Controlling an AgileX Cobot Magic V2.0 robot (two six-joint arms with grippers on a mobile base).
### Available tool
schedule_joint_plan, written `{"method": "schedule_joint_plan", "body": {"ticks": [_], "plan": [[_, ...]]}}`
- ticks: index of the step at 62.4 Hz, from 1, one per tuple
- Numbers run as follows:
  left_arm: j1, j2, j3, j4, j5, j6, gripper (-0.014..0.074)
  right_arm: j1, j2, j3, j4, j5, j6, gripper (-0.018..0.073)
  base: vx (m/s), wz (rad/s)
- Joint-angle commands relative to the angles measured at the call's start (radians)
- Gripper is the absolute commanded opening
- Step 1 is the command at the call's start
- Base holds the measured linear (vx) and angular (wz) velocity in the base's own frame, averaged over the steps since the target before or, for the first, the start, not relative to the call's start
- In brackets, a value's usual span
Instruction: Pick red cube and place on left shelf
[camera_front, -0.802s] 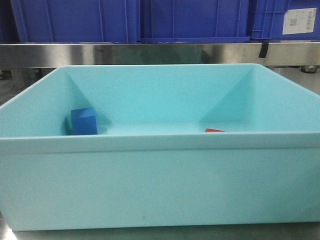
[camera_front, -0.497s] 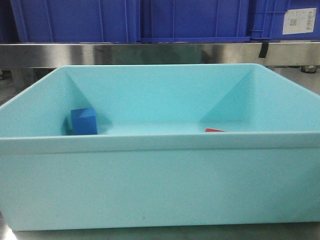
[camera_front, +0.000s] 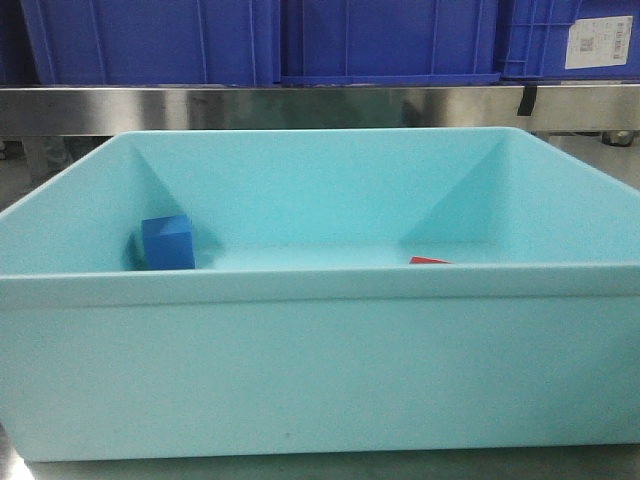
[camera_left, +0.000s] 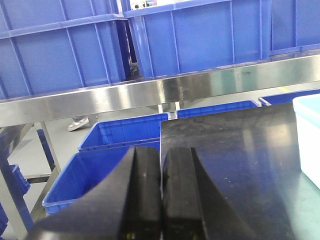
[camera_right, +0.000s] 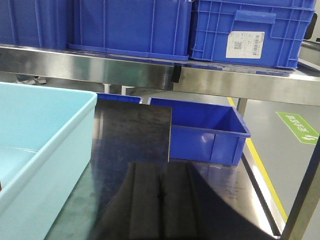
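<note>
On my front feed the red cube (camera_front: 430, 260) lies on the floor of the pale turquoise bin (camera_front: 320, 370), toward its right side. I see only a thin sliver of the cube's top above the bin's near wall. The blue cube (camera_front: 168, 243) sits in the same bin near the left wall, well apart from the red one. Behind the bin runs a steel shelf (camera_front: 300, 105) loaded with dark blue crates (camera_front: 160, 40).

On the left wrist feed, the left end effector (camera_left: 161, 200) has its 2 fingers pressed together with nothing between them. It hangs over the dark counter (camera_left: 240, 160), with a corner of the bin at the feed's right edge. On the right wrist feed, the right end effector (camera_right: 161, 205) is likewise closed up and empty, outside the bin and beside its wall.
</note>
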Motion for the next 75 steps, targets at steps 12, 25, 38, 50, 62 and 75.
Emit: {"method": "schedule_joint_plan", "body": {"ticks": [12,25,38,50,62,75], "plan": [[-0.001,-0.003,0.022,-0.005,-0.09,0.001,0.0106,0.0,-0.018,-0.025,0.002,-0.088,-0.001,0.005,0.0,0.0],[-0.001,-0.003,0.022,-0.005,-0.09,0.001,0.0106,0.0,-0.018,-0.025,0.002,-0.088,-0.001,0.005,0.0,0.0],[-0.001,-0.003,0.022,-0.005,-0.09,0.001,0.0106,0.0,-0.018,-0.025,0.002,-0.114,-0.001,0.005,0.0,0.0],[-0.001,-0.003,0.022,-0.005,-0.09,0.001,0.0106,0.0,-0.018,-0.026,0.009,-0.197,0.018,0.005,0.0,0.0],[-0.001,-0.003,0.022,-0.005,-0.09,0.001,0.0106,0.001,0.043,-0.133,0.033,-0.125,0.128,0.005,0.0,0.0],[-0.001,-0.003,0.022,-0.005,-0.09,0.001,0.0106,0.028,0.272,-0.38,0.032,-0.032,0.127,0.005,0.0,0.0]]}}
